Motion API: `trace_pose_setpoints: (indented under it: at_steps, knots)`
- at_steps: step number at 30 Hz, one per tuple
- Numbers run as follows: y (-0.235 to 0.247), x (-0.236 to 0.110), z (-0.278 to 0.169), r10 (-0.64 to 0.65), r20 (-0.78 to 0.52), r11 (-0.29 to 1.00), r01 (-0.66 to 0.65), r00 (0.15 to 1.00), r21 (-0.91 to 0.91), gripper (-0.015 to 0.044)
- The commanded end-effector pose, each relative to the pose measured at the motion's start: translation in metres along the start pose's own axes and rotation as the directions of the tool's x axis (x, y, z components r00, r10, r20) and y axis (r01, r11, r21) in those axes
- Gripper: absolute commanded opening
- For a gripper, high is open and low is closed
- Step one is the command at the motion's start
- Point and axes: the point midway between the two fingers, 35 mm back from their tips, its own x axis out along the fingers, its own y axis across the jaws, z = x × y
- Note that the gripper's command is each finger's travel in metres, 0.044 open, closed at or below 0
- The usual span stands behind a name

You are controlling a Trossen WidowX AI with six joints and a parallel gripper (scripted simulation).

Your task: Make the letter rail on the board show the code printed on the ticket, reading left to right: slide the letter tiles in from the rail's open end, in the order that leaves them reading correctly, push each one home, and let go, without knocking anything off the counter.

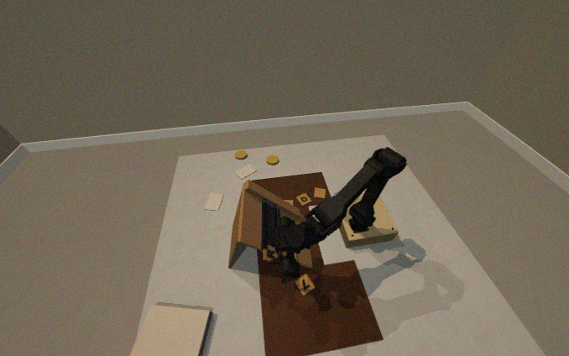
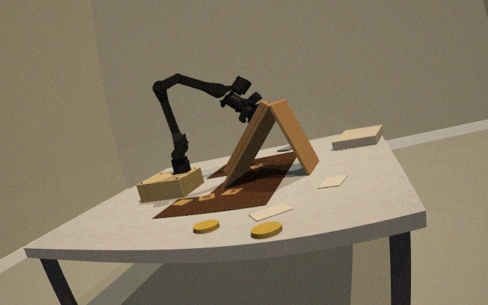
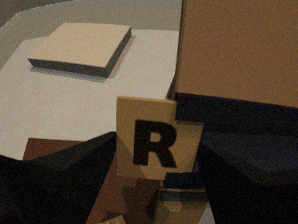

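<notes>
My gripper [image 1: 279,254] [image 3: 157,142] is shut on the R tile [image 1: 270,253] [image 3: 155,150], which is upright to the wrist camera. It is at the near end of the dark rail [image 1: 270,217] [image 3: 240,114] on the sloping board [image 2: 293,132] [image 3: 240,50]. The tile's right edge overlaps the rail's end, its corners behind the dark lips; most of it is outside. Fingers and arm hide much of the rail in the top view. An L-like tile [image 1: 305,284] lies near the board. A round-lettered tile [image 1: 303,199] [image 2: 206,196] and a plain-looking tile [image 1: 320,192] [image 2: 182,202] lie beyond. No code is readable.
The brown mat [image 1: 318,327] [image 2: 253,198] lies under the board. A cream block [image 1: 174,329] [image 2: 358,137] [image 3: 82,47] is off the near end. Two yellow discs [image 1: 240,154] [image 1: 272,159] and two pale cards [image 1: 246,170] [image 1: 214,201] lie toward the far counter edge.
</notes>
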Motion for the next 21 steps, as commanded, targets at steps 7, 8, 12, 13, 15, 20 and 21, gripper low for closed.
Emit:
trace_pose_setpoints:
  at_steps: [7,8,12,13,15,20,21]
  knots:
    - [-0.005,0.0,-0.002,0.004,-0.005,1.0,-0.004,1.0,-0.005,0.0]
    - [-0.005,0.0,-0.002,0.004,-0.005,1.0,-0.004,1.0,-0.005,0.0]
    - [-0.007,0.0,-0.002,0.004,-0.005,1.0,-0.004,1.0,-0.005,0.0]
    - [-0.008,0.0,-0.002,0.004,-0.005,1.0,-0.004,1.0,-0.005,0.0]
    - [-0.009,0.0,-0.002,0.004,-0.005,1.0,-0.004,1.0,-0.005,0.0]
    - [-0.011,0.0,-0.002,0.004,-0.005,1.0,-0.004,1.0,-0.005,0.0]
    - [-0.012,0.0,-0.002,0.004,-0.005,1.0,-0.004,1.0,-0.005,0.0]
